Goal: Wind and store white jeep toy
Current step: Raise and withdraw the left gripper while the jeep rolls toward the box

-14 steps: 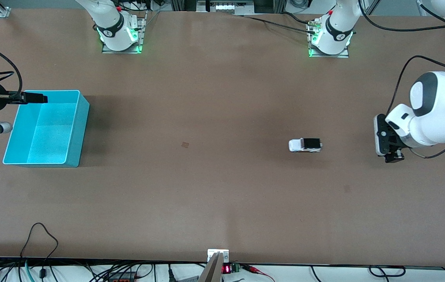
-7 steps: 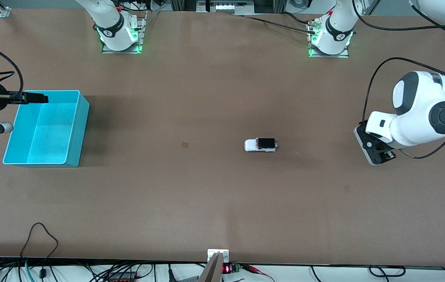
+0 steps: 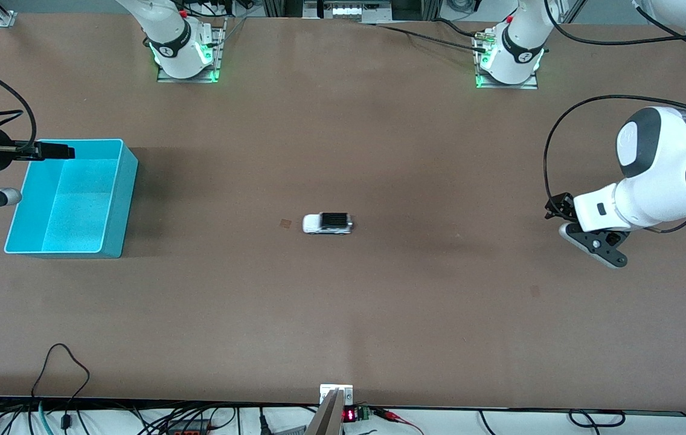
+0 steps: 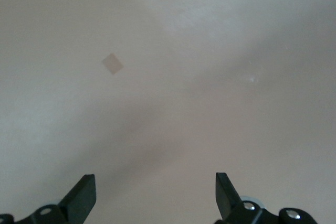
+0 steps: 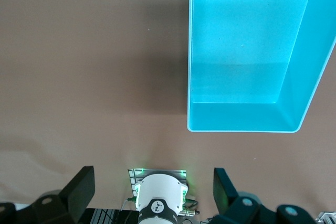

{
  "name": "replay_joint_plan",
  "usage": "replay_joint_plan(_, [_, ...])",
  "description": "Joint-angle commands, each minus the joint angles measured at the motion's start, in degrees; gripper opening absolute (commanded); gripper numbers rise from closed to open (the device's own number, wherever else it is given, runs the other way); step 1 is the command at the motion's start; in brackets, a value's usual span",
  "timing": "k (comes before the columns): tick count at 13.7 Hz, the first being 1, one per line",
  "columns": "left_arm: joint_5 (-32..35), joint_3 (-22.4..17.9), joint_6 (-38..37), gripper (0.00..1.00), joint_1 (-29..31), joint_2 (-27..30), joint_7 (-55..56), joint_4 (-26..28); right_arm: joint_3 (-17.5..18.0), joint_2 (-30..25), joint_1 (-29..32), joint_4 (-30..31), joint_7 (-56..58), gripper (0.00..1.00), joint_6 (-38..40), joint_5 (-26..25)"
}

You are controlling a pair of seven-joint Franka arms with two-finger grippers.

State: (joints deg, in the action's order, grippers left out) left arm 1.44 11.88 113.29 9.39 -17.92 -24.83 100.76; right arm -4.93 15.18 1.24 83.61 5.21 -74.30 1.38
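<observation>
The white jeep toy (image 3: pixel 327 223), small with a black roof, stands alone on the brown table near its middle. It is in no wrist view. My left gripper (image 3: pixel 567 227) hangs over bare table at the left arm's end, well away from the jeep; the left wrist view shows it (image 4: pixel 155 195) open and empty. My right gripper (image 3: pixel 53 150) waits over the rim of the turquoise bin (image 3: pixel 121 199) on the robots' side. It (image 5: pixel 155 195) is open and empty. The bin (image 5: pixel 241 117) shows nothing inside.
A small square mark (image 3: pixel 285 223) lies on the table just beside the jeep, toward the right arm's end. A similar mark (image 3: pixel 534 291) lies near the left gripper and shows in the left wrist view (image 4: pixel 112 63). The arm bases (image 3: pixel 185 54) stand along the table's robot side.
The jeep has rolled across the table from near the left gripper toward the right arm's end. The left arm has moved a little and turned its gripper. The right arm has not moved.
</observation>
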Motion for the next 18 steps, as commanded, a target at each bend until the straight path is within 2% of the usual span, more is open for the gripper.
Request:
replay_joint_plan(1, [-0.91,-0.72,-1.23,1.00,-2.26,2.97,11.16,-0.39,0.09,-0.41,0.16,0.68,-0.29,1.00,0.39,0.91])
replay_joint_plan(3, [-1.00,-1.59,-1.23,1.00,-2.79,4.38,15.85,-0.48,0.09,-0.41,0.16,0.68,-0.29,1.00,0.12,0.82])
replay_joint_plan(6, [-1.18,-6.24,-1.24,1.00,-6.46,4.48,15.77,-4.43,0.09,-0.32,0.25,0.68,-0.29,1.00,-0.14,0.82])
replay_joint_plan(8, [-1.00,-7.83,-1.84,1.00,-7.98,4.48,16.74,-7.67,0.09,-0.76,0.25,1.81,-0.29,1.00,-0.57,0.82])
replay_joint_plan(10, [-1.87,-9.41,-5.08,1.00,-8.15,5.18,19.10,-8.39,0.00,-1.90,0.25,3.84,-0.29,1.00,-1.98,0.47])
replay_joint_plan(13, [-2.50,-9.77,-12.90,1.00,-8.33,7.98,29.55,-9.88,0.00,-3.22,0.08,6.12,-0.29,1.00,-3.74,0.38])
replay_joint_plan(15, [-2.41,-9.68,-14.85,1.00,-7.54,9.91,30.19,-9.89,0.00,-4.27,-0.01,7.87,-0.38,1.00,-4.88,0.38])
replay_joint_plan(16, [-2.58,-9.68,-15.20,1.00,-7.37,10.27,29.49,-9.97,0.00,-5.49,-0.01,10.15,-0.38,1.00,-6.80,0.47])
replay_joint_plan(18, [-2.49,-9.59,-15.65,1.00,-7.01,11.50,28.53,-9.97,0.00,-11.28,-0.10,19.27,-0.99,1.00,-13.38,0.47])
